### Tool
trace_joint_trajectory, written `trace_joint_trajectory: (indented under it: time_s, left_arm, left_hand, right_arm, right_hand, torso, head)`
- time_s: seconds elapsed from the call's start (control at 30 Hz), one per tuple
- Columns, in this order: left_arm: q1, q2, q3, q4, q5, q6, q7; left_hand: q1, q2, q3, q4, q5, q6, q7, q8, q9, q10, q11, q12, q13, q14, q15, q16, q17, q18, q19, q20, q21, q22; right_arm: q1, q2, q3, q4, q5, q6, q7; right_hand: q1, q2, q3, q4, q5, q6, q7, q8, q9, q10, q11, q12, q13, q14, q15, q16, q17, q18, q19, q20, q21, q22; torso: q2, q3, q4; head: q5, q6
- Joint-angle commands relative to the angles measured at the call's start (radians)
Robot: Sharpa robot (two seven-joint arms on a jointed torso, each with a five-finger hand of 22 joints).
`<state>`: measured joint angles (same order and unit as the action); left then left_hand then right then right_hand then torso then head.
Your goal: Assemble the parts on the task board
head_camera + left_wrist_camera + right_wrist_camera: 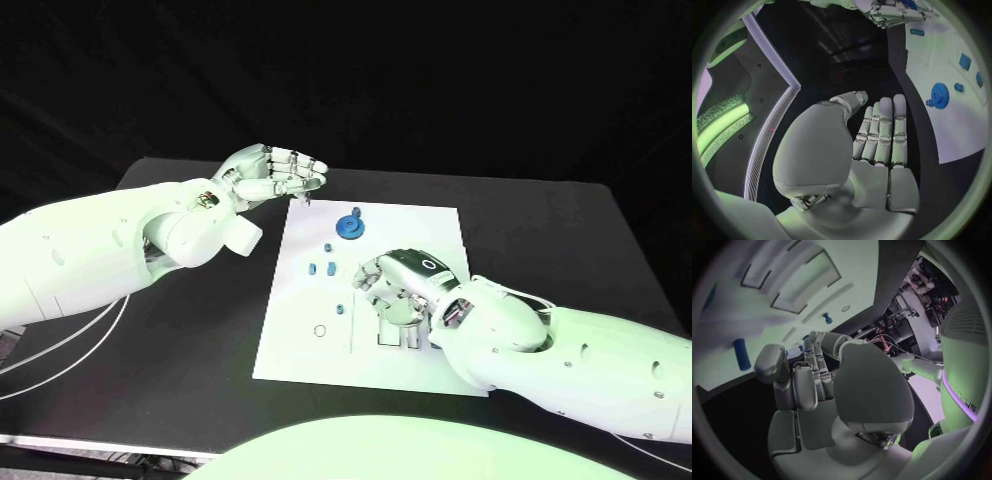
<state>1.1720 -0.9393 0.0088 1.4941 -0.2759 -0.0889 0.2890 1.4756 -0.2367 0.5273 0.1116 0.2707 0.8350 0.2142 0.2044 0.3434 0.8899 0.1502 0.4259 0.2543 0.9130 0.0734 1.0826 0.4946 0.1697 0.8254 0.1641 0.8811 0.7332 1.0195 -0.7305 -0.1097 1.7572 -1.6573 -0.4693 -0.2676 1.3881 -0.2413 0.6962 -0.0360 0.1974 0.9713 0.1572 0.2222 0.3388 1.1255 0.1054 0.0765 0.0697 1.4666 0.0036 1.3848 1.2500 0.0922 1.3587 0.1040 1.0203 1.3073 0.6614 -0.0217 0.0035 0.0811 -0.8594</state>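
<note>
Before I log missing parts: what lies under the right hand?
The right hand hovers over the white task board, above its recessed slots. Any parts beneath its palm are covered.

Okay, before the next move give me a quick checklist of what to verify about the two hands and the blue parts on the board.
1. Left hand free of parts: ok; it hovers off the far left corner of the task board, fingers curled, nothing visibly in them.
2. Right hand over the board: ok; it is above the near middle.
3. Right hand holding a part: cannot tell; its fingers curl downward and hide what is under them.
4. Blue gear reachable: ok; it lies uncovered near the board's far end.
5. Small blue parts clear of both hands: ok; they lie on the board's left side.
</note>
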Motion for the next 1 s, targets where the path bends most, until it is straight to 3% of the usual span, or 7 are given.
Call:
trace_joint_trajectory:
  time_s: [0.03,0.13,0.23,0.37,0.4,0.6,1.0]
  left_arm:
    - [0.000,-0.001,0.000,0.002,0.003,0.022,0.005]
    - [0.000,-0.003,0.000,0.003,0.003,0.022,0.006]
    - [0.000,-0.004,0.000,0.003,0.003,0.022,0.006]
    - [-0.001,-0.005,0.000,0.002,0.003,0.022,0.007]
    - [-0.001,-0.005,-0.001,0.002,0.003,0.023,0.007]
    - [-0.001,-0.004,-0.001,0.002,0.003,0.025,0.007]
    - [-0.001,-0.004,-0.001,0.001,0.003,0.027,0.007]
  left_hand:
    - [-0.008,0.006,-0.005,-0.002,0.004,-0.007,0.001,-0.003,-0.002,-0.006,0.001,0.004,-0.002,0.000,0.005,-0.005,-0.001,0.014,0.004,0.006,-0.004,-0.002]
    - [-0.008,0.006,-0.005,-0.002,0.004,-0.007,0.001,-0.003,-0.002,-0.006,0.001,0.004,-0.002,0.000,0.005,-0.005,-0.001,0.014,0.004,0.006,-0.004,-0.002]
    - [-0.008,0.006,-0.005,-0.002,0.004,-0.007,0.001,-0.003,-0.002,-0.006,0.001,0.004,-0.002,0.000,0.005,-0.005,-0.001,0.014,0.004,0.006,-0.004,-0.002]
    - [-0.008,0.006,-0.005,-0.002,0.004,-0.007,0.001,-0.003,-0.002,-0.006,0.001,0.004,-0.002,0.000,0.005,-0.005,-0.001,0.014,0.004,0.006,-0.004,-0.002]
    - [-0.009,0.005,-0.006,-0.002,0.004,-0.008,0.001,-0.003,-0.002,-0.008,0.002,0.004,-0.002,0.000,0.005,-0.006,-0.001,0.014,0.004,0.006,-0.005,-0.002]
    - [-0.009,0.005,-0.006,-0.002,0.004,-0.008,0.001,-0.003,-0.002,-0.008,0.002,0.004,-0.002,0.000,0.005,-0.006,-0.001,0.014,0.004,0.006,-0.005,-0.002]
    - [-0.009,0.005,-0.006,-0.002,0.004,-0.008,0.001,-0.003,-0.002,-0.008,0.002,0.004,-0.002,0.000,0.005,-0.006,-0.001,0.014,0.004,0.006,-0.005,-0.002]
  right_arm:
    - [0.026,-0.042,0.008,0.021,0.055,0.011,0.019]
    - [0.059,-0.091,0.015,0.031,0.095,0.068,0.034]
    - [0.082,-0.126,0.018,0.032,0.115,0.106,0.046]
    - [0.100,-0.156,0.020,0.018,0.124,0.141,0.057]
    - [0.102,-0.159,0.020,0.013,0.123,0.147,0.058]
    - [0.108,-0.158,0.020,-0.017,0.111,0.176,0.061]
    - [0.104,-0.120,0.015,-0.061,0.095,0.218,0.052]
  right_hand:
    - [-0.022,-0.015,-0.024,0.009,-0.003,-0.005,0.001,-0.009,0.001,-0.005,-0.003,0.008,0.000,0.036,0.012,-0.004,-0.002,0.014,-0.005,0.007,-0.002,0.073]
    - [-0.064,-0.036,-0.087,0.032,-0.004,-0.030,-0.005,-0.025,-0.001,-0.055,0.000,0.005,-0.003,0.032,0.020,-0.008,-0.013,0.021,-0.022,0.013,-0.050,0.052]
    - [-0.052,-0.024,-0.189,0.045,-0.001,-0.050,-0.010,-0.040,-0.002,-0.104,0.006,0.025,0.000,0.018,0.022,-0.024,-0.044,0.027,-0.040,0.020,-0.108,0.026]
    - [0.033,0.029,-0.442,0.109,0.009,-0.059,-0.022,-0.067,-0.007,-0.185,0.016,0.087,0.002,0.001,0.032,-0.030,-0.072,0.034,-0.050,0.029,-0.178,-0.006]
    - [0.095,0.050,-0.542,0.161,0.011,-0.057,-0.025,-0.079,-0.010,-0.212,0.018,0.125,0.003,-0.002,0.034,-0.029,-0.080,0.035,-0.048,0.033,-0.195,-0.012]
    - [0.168,0.043,-0.604,0.252,0.012,-0.063,-0.029,-0.095,-0.014,-0.251,0.021,0.169,0.001,-0.007,0.037,-0.027,-0.091,0.037,-0.046,0.034,-0.215,-0.018]
    - [0.228,0.063,-0.579,0.310,0.009,-0.024,-0.019,-0.089,-0.010,-0.195,0.001,0.239,0.002,0.022,0.019,0.006,-0.045,0.024,0.000,0.018,-0.132,0.017]
  torso:
    - [-0.001,-0.0011,0.0002]
    - [-0.001,-0.0012,-0.0006]
    - [-0.002,-0.0011,-0.0009]
    - [0.000,0.0000,-0.0008]
    - [0.001,0.0003,-0.0003]
    - [0.002,0.0002,0.0015]
    - [0.001,-0.0013,0.0021]
  head:
    - [-0.006,0.005]
    - [-0.009,0.008]
    - [-0.011,0.012]
    - [-0.014,0.018]
    - [-0.015,0.019]
    - [-0.019,0.021]
    - [-0.017,0.018]
